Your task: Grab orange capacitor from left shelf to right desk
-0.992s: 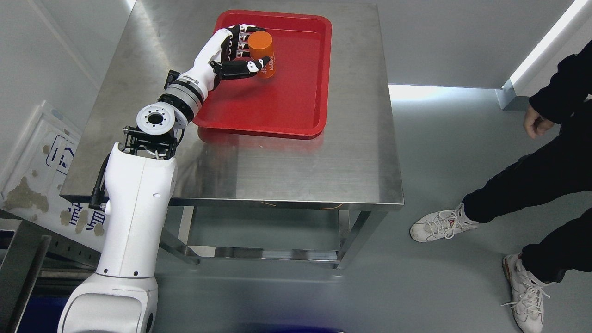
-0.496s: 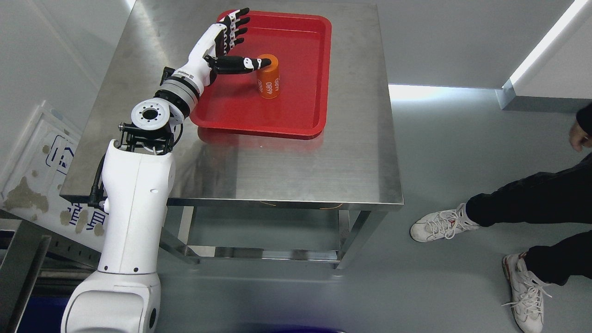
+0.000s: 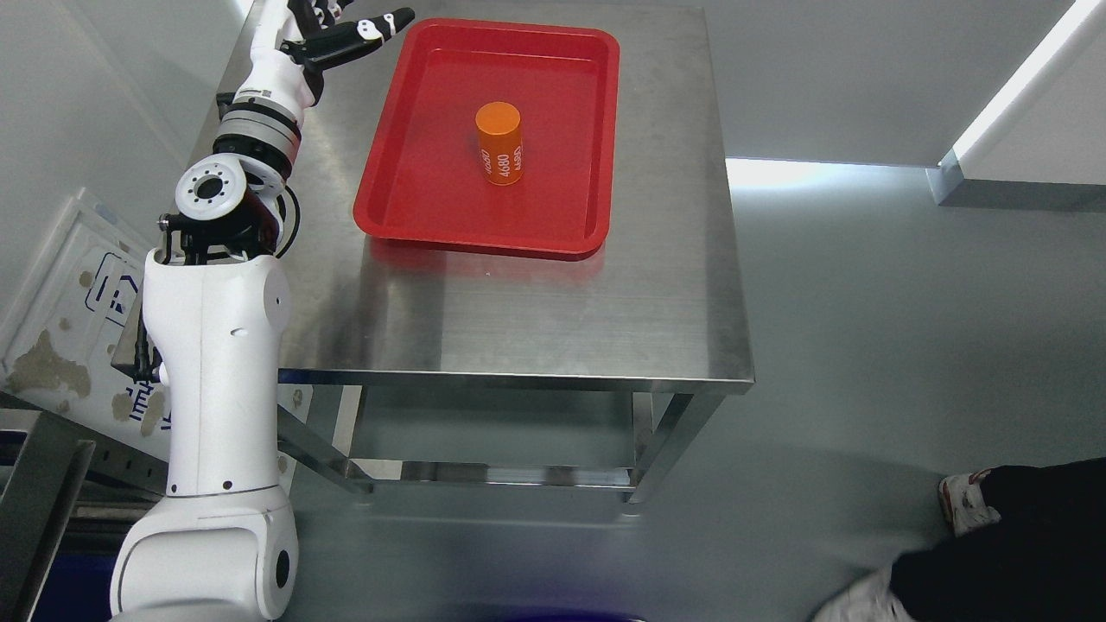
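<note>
An orange capacitor [image 3: 500, 142], a cylinder printed with 4680, stands upright in a red tray [image 3: 415, 186] on the steel desk [image 3: 518, 311]. My left hand [image 3: 341, 26] is up at the top left, off the tray's far-left corner and well apart from the capacitor. Its fingers are spread and hold nothing; part of the hand is cut off by the top edge. My left arm rises from the lower left along the desk's left side. The right arm does not show.
A person's dark trouser leg and white shoe [image 3: 959, 510] are at the lower right on the grey floor. A grey frame and a board with blue marks [image 3: 78, 285] lie left of the desk.
My left hand let go of the capacitor, which now stands free in the tray, and drew back up and left off the tray. The person has walked toward the lower right.
</note>
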### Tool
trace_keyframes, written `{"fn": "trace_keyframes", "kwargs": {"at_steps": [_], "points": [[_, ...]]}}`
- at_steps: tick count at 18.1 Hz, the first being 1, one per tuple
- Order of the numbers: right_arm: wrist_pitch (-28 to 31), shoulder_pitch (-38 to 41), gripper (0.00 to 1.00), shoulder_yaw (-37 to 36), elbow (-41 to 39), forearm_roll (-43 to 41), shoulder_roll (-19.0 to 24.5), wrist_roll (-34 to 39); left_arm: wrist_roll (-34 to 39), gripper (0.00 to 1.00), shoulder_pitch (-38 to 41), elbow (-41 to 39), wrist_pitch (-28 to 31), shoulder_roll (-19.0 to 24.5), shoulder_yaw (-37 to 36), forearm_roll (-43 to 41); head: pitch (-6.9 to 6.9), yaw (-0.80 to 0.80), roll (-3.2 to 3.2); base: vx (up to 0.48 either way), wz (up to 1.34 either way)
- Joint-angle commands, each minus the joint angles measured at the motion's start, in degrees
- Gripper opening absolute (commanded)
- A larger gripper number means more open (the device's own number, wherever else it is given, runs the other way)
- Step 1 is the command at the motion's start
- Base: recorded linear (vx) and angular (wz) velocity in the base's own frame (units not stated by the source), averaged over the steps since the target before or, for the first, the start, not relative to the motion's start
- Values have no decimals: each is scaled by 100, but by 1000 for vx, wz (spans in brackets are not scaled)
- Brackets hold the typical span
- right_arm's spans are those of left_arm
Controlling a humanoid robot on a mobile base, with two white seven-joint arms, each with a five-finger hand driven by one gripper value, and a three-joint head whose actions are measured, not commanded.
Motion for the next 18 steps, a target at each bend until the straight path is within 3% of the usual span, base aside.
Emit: {"fn": "trace_keyframes", "kwargs": {"at_steps": [1, 8, 18], "points": [[-3, 114, 100, -70, -100, 26, -100, 3, 51, 100, 264, -24, -43, 74, 953, 299, 0, 0, 0, 0, 0], [-3, 114, 100, -70, -100, 26, -100, 3, 25, 100, 748, -42, -69, 74, 794, 299, 0, 0, 0, 0, 0], [-3, 114, 100, -70, -100, 26, -100, 3, 16, 100, 757, -165, -69, 74, 794, 299, 0, 0, 0, 0, 0]]}}
